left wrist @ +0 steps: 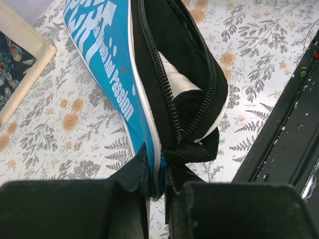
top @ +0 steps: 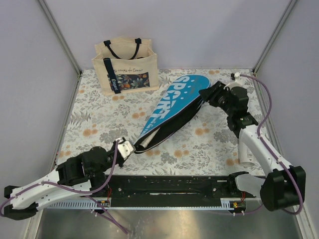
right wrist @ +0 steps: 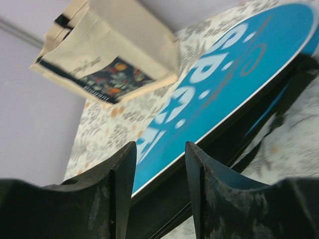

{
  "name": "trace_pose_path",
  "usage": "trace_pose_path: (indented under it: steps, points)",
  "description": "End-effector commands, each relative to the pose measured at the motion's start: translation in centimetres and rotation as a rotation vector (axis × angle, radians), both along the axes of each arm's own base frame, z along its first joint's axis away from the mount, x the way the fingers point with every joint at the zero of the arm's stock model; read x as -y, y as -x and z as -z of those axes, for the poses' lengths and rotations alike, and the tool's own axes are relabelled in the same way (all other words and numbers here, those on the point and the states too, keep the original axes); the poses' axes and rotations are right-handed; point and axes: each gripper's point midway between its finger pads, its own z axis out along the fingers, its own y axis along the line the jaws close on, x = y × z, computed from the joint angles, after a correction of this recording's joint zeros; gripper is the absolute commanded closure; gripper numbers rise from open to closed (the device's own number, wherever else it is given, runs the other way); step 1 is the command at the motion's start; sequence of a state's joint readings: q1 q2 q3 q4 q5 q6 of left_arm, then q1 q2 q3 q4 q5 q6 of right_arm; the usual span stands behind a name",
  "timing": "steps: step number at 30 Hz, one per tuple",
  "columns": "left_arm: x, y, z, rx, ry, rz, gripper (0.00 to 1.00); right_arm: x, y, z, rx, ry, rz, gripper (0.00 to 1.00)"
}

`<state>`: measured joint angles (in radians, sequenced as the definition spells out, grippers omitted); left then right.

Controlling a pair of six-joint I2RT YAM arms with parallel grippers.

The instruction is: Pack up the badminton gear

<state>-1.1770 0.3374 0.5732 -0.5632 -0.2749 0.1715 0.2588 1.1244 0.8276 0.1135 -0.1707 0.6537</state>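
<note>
The blue racket-shaped case (top: 174,107) lettered SPORT lies slantwise across the floral table, its black zipped side open. My left gripper (top: 130,148) (left wrist: 157,172) is shut on the blue and white rim at the case's narrow near end (left wrist: 114,74). Inside the open mouth a white racket handle (left wrist: 177,79) shows between the zipper rows. My right gripper (top: 205,97) (right wrist: 159,149) is open at the case's wide far end, nothing between its fingers, with the case (right wrist: 224,84) just beyond them. The racket frames are hidden inside the case.
The beige canvas tote (top: 127,67) (right wrist: 109,55) with black straps stands at the back left, close to the case's wide end. A black rail (top: 169,186) (left wrist: 284,144) runs along the near table edge. Grey walls close in the table on three sides.
</note>
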Motion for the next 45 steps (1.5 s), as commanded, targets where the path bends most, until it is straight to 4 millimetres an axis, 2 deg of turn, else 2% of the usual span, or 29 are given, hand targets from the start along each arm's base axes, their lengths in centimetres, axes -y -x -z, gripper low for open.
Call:
trace_pose_path:
  steps: [1, 4, 6, 8, 10, 13, 16, 23, 29, 31, 32, 36, 38, 41, 43, 45]
  points:
    - [-0.4, -0.8, -6.4, 0.016, 0.225, -0.098, 0.93, 3.2, -3.3, 0.9, -0.017, 0.091, -0.001, 0.48]
    - [-0.6, -0.9, -7.1, -0.007, 0.240, -0.120, 0.92, 3.6, -4.1, 3.2, -0.132, -0.037, -0.027, 0.44]
    - [-0.5, -1.0, -7.5, -0.022, 0.255, -0.133, 0.93, 2.7, -3.8, 4.7, -0.156, -0.110, -0.062, 0.33]
    - [-0.2, -1.0, -7.5, -0.038, 0.252, -0.136, 0.92, 2.0, -3.0, 6.4, -0.184, -0.196, -0.071, 0.28]
    - [0.3, -1.0, -7.5, -0.068, 0.258, -0.137, 0.92, 1.9, -2.1, 8.6, -0.225, -0.270, -0.054, 0.30]
    - [1.0, -0.9, -7.3, -0.096, 0.245, -0.133, 0.92, 1.4, -1.3, 10.7, -0.246, -0.358, -0.057, 0.37]
    - [1.2, -0.8, -7.6, -0.106, 0.257, -0.126, 0.92, 0.6, -1.2, 11.8, -0.267, -0.434, -0.092, 0.42]
    - [1.0, -0.6, -8.8, -0.105, 0.306, -0.124, 0.92, -1.5, -1.5, 13.1, -0.284, -0.485, -0.135, 0.39]
    - [1.5, -0.6, -8.6, -0.120, 0.311, -0.116, 0.92, -4.1, -2.3, 12.9, -0.279, -0.520, -0.198, 0.37]
    - [1.6, -0.7, -8.5, -0.120, 0.308, -0.120, 0.92, -4.8, -2.3, 13.1, -0.289, -0.547, -0.213, 0.42]
    - [1.7, -0.8, -8.3, -0.121, 0.298, -0.123, 0.92, -4.8, -2.3, 13.0, -0.291, -0.573, -0.212, 0.46]
    - [1.8, -1.4, -7.4, -0.120, 0.244, -0.152, 0.92, -4.5, -0.7, 11.9, -0.280, -0.633, -0.220, 0.78]
    - [1.9, -1.5, -7.0, -0.121, 0.225, -0.154, 0.93, -4.2, 0.1, 11.2, -0.284, -0.633, -0.207, 0.87]
    - [1.9, -1.5, -6.6, -0.126, 0.207, -0.156, 0.93, -4.0, 0.7, 9.3, -0.269, -0.633, -0.198, 0.92]
    - [1.8, -1.5, -6.3, -0.125, 0.200, -0.161, 0.93, -4.1, 0.6, 6.5, -0.220, -0.635, -0.223, 0.92]
    - [1.6, -1.6, -6.1, -0.125, 0.196, -0.166, 0.92, -4.2, 0.6, 4.5, -0.201, -0.641, -0.243, 0.92]
